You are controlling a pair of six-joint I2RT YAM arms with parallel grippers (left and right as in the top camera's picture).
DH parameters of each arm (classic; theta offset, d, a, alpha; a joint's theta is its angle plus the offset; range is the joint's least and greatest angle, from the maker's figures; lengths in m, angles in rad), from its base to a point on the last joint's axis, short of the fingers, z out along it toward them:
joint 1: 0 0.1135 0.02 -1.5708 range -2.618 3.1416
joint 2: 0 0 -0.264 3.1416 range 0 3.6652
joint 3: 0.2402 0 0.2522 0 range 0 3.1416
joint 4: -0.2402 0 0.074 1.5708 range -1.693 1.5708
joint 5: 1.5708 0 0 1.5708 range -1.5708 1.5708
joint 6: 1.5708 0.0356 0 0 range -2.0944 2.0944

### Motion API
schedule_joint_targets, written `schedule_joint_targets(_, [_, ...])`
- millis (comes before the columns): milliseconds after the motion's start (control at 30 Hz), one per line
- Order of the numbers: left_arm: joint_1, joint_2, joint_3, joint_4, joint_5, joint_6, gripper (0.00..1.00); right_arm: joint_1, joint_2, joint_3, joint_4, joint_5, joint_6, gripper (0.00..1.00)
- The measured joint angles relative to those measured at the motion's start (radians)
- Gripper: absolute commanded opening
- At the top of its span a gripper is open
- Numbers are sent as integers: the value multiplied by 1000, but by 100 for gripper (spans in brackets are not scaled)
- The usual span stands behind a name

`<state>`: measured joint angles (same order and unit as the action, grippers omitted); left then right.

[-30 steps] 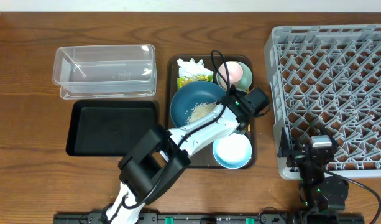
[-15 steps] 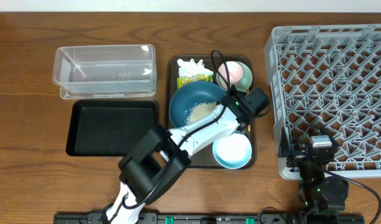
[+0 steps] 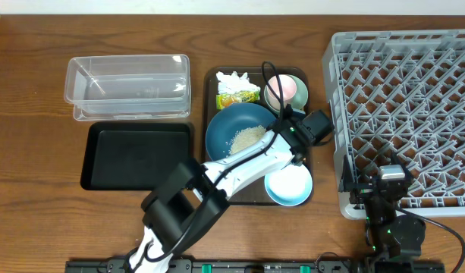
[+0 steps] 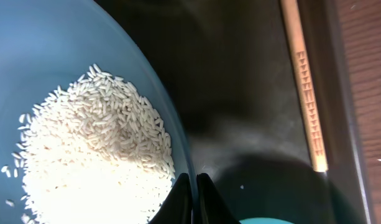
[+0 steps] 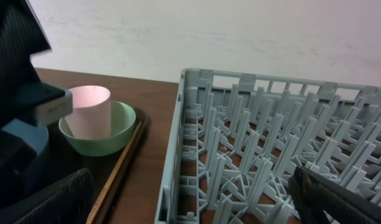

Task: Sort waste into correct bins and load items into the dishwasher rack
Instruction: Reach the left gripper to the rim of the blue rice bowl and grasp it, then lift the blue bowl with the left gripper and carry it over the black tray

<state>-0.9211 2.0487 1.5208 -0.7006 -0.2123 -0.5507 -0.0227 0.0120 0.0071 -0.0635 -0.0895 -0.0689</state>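
Tightly closed, the left gripper pinches the rim of the large dark blue bowl. Its two black fingertips press together with the bowl's edge between them. The bowl sits on the brown serving tray at mid-table, and a heap of loose white rice lies in its bottom. The left arm reaches diagonally from the near table edge across the tray to the bowl's right side.

Just beside the grip, at the tray's near end, sits the small light blue bowl. At the tray's far end lie the crumpled white tissue and, next to it, the green-yellow wrapper. In the tray's far right corner the pink cup stands inside the pale green bowl.

Left of the serving tray, the clear plastic tub lies farther back and the shallow black tray nearer, the two just beside each other on the wooden table. The grey dishwasher rack fills the right side of the table. The right gripper sits at the rack's near left corner, jaws spread wide and holding nothing.
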Motion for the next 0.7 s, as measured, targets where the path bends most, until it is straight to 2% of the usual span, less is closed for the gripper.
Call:
schedule_joint_targets(267, [0, -78, 0, -66, 4, -3, 6, 0, 0, 0, 0, 0, 0, 99])
schedule_joint_targets(700, [1, -326, 0, -184, 3, -10, 6, 0, 0, 0, 0, 0, 0, 99])
